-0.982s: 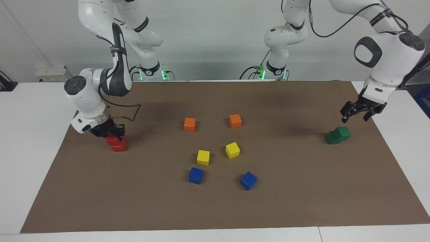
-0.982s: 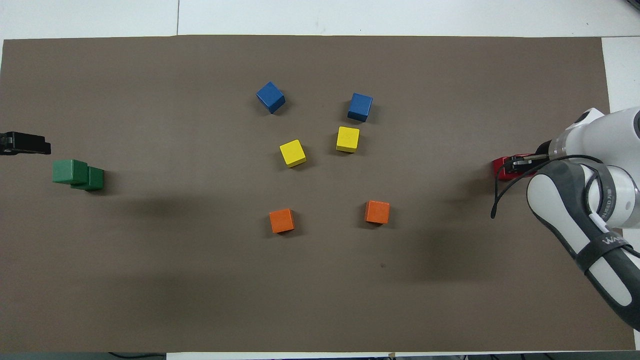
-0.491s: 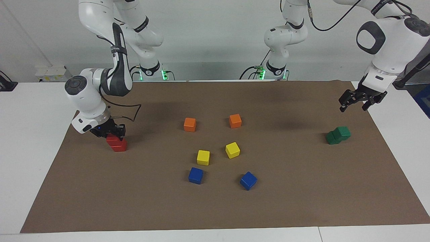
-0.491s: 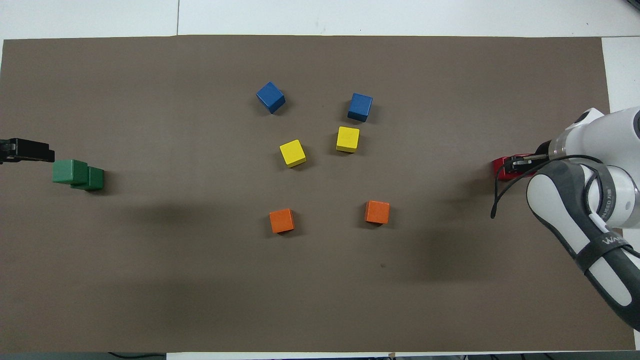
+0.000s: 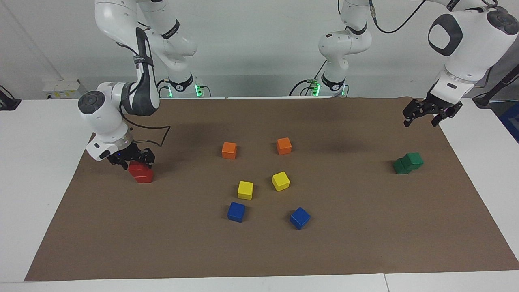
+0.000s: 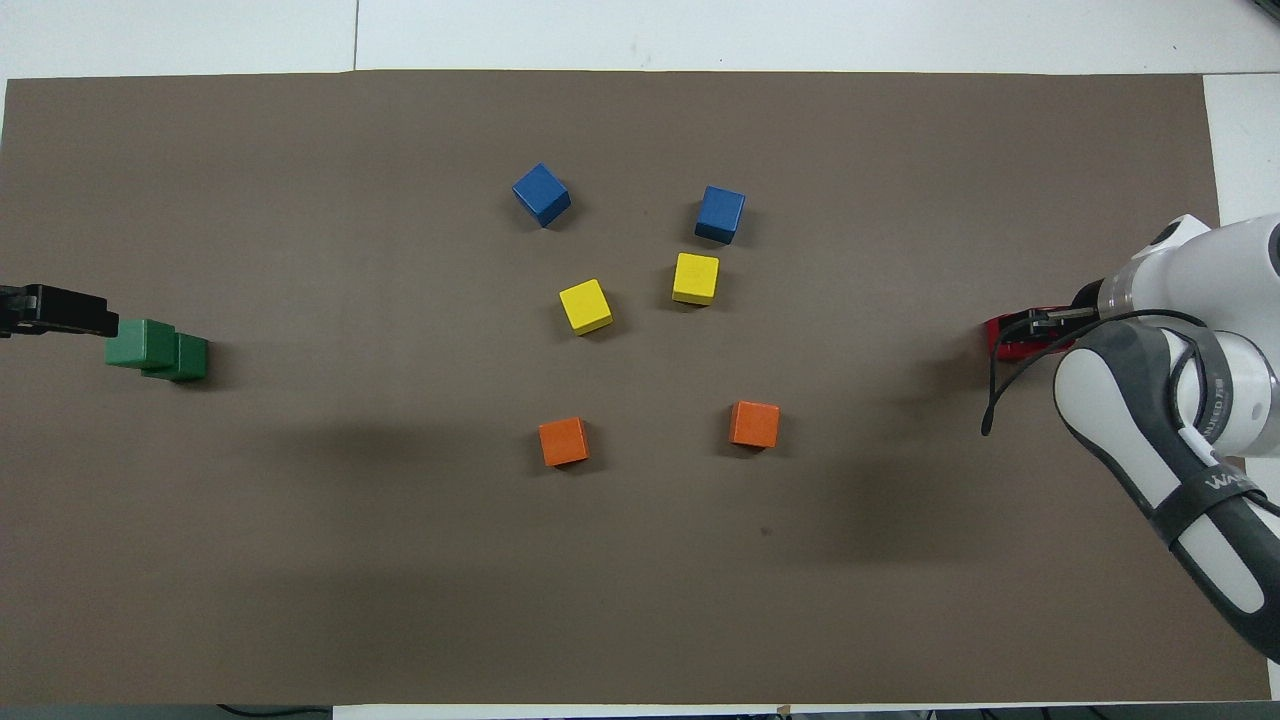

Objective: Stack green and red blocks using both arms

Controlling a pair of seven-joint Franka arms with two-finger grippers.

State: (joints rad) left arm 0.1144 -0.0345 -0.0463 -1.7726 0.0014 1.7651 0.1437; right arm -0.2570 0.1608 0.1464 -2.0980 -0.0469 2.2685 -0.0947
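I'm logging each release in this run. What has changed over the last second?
The right tool has opened on the upper red block, which sits on the lower red block; it remains around it. The left tool, open, rose farther above the green stack. The green stack, orange, yellow and blue cubes stayed put.

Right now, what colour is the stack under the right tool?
Red: the two-block stack under the right tool shows best in the facing view.
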